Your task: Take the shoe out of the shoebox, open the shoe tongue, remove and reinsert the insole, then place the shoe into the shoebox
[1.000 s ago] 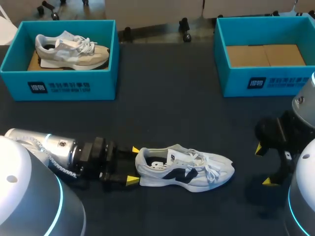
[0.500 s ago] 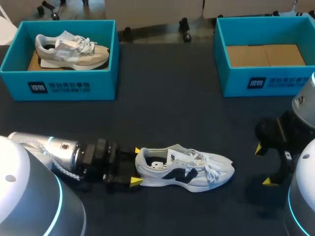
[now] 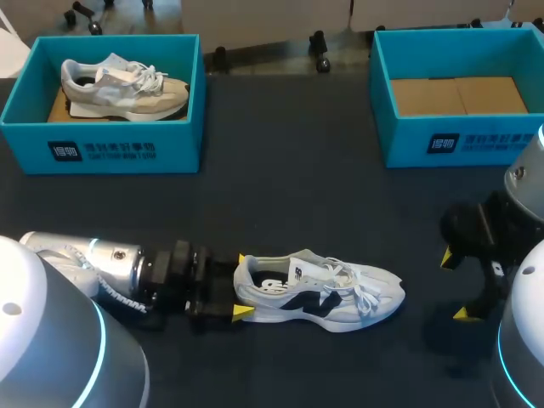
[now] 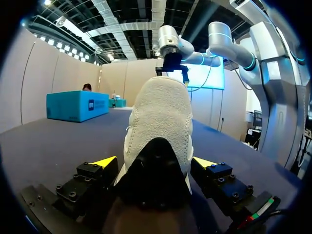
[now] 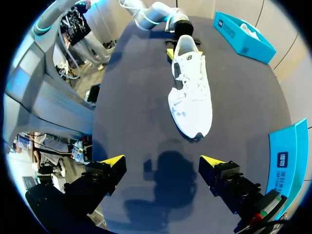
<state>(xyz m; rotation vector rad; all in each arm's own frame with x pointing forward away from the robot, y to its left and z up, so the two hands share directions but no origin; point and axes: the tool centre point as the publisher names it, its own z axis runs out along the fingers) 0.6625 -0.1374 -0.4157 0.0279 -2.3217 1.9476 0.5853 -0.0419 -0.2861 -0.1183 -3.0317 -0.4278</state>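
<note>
so the white shoe [image 3: 319, 290] is sitting on its sole on the table [image 3: 280, 204], out of both boxes, with the toe pointing to my right. left gripper [image 3: 240, 286] is open with a yellow tip either side of the heel, close in, but I wouldn't call it clamped. right gripper [image 3: 455, 285] is open too, off past the toe, holding nothing. my guess on handling: it's light, with a soft upper that'll squash and floppy laces [image 3: 361, 293]. the heel and sole look like the only firm bits, so I'd pinch the heel while the other claw lifts the tongue. can see a bit of the insole through the collar opening, dark with a white print, but from the left wrist the heel blocks the tongue and laces. the empty shoebox [image 3: 459, 140] is at the far right
</note>
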